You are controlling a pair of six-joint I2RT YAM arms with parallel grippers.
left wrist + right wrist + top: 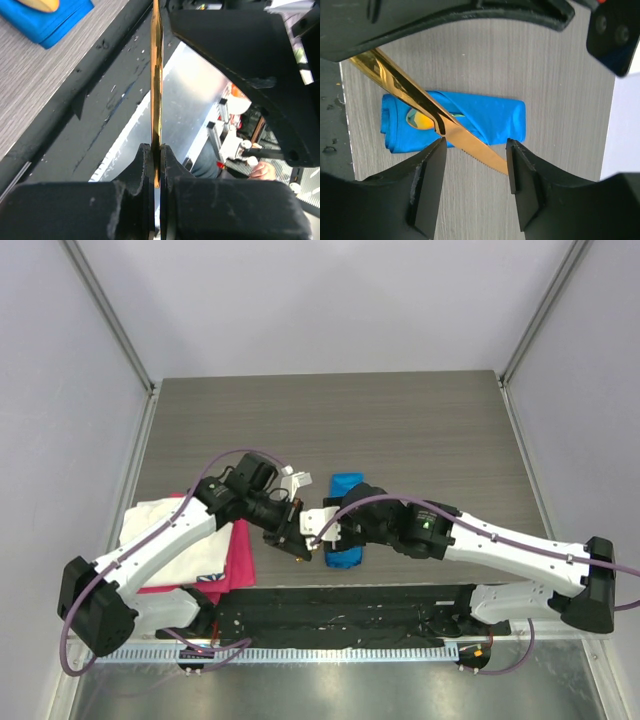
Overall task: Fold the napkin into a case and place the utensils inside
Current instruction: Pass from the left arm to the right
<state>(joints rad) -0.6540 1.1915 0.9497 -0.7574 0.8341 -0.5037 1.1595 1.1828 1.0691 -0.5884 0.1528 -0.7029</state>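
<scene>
The blue napkin (346, 484) lies folded into a narrow case (490, 113) on the table, with a gold spoon-like head (418, 120) showing in its open end. My left gripper (157, 155) is shut on the handle of a slim gold knife (156, 75). It holds the knife edge-on above the table's front edge. In the right wrist view the knife's serrated blade (470, 146) crosses between the fingers of my right gripper (475, 147). That gripper is open, its pads close on either side of the blade. The two grippers meet just left of the case.
A white cloth (170, 540) and a pink cloth (238, 555) lie at the table's front left under the left arm. The grey wood table (400, 430) stretches behind the case. A black strip (75, 110) runs along the front edge.
</scene>
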